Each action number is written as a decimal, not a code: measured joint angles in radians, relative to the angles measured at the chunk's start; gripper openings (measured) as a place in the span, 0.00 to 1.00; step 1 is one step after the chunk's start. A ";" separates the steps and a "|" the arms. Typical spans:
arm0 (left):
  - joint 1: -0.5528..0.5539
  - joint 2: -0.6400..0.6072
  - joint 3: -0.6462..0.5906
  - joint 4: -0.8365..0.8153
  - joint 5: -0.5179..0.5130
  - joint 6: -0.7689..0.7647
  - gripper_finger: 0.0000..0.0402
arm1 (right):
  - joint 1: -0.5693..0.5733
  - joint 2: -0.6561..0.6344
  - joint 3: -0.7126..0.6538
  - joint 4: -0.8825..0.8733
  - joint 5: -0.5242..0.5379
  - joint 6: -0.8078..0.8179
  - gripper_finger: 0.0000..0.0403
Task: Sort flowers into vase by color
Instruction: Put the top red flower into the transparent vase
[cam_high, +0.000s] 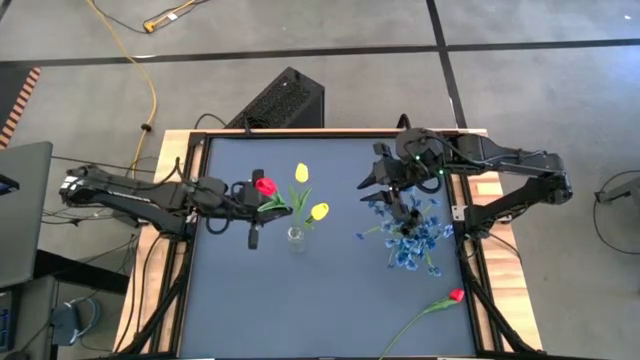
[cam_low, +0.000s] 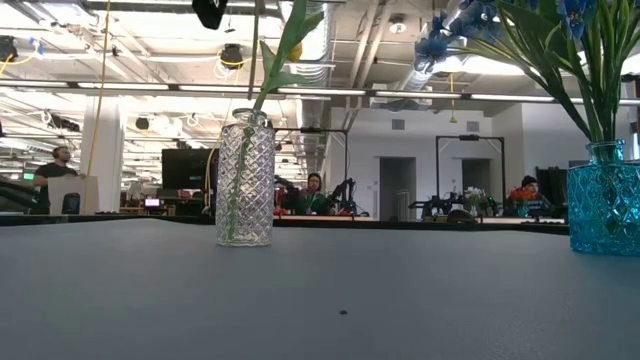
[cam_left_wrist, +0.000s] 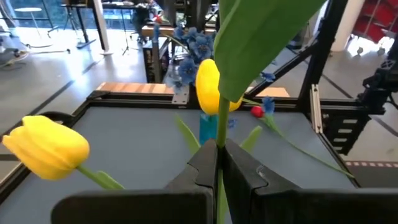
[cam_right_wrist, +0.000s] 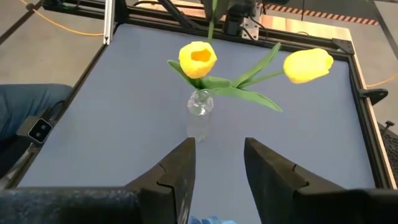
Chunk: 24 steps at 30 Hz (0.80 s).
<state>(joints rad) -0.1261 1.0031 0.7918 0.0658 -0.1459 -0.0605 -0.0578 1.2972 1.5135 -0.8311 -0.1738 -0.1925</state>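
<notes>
Fingers of left gripper (cam_left_wrist: 217, 163) clamped on thin green stem of red artificial tulip (cam_high: 265, 186), just beside clear cut-glass vase (cam_high: 297, 238). Right gripper (cam_right_wrist: 217, 163) parted, empty, well apart from it. Light, bendy, probably slippery; best pinched low on stem.

A black box-shaped unit (cam_high: 283, 98) stood on the floor just beyond the table's far edge, and a yellow cable (cam_high: 150, 85) ran across the floor to the far left. In the room behind the table, three people sat or stood at distant desks: one at the far left (cam_low: 58, 162), one near the middle (cam_low: 314, 194), and one at the right (cam_low: 526, 191).
</notes>
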 joint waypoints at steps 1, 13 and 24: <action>0.000 0.000 0.000 0.000 0.000 0.008 0.00 | 0.000 0.000 0.000 0.000 0.000 0.000 0.40; 0.000 0.000 -0.118 0.071 -0.027 -0.036 0.00 | 0.000 0.000 0.000 0.000 0.000 -0.002 0.40; 0.000 0.014 -0.247 0.161 0.010 -0.074 0.00 | 0.008 -0.013 0.000 -0.008 -0.004 0.033 0.40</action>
<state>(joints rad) -0.1261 1.0168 0.5448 0.2272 -0.1364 -0.1342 -0.0494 1.2846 1.5131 -0.8394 -0.1776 -0.1593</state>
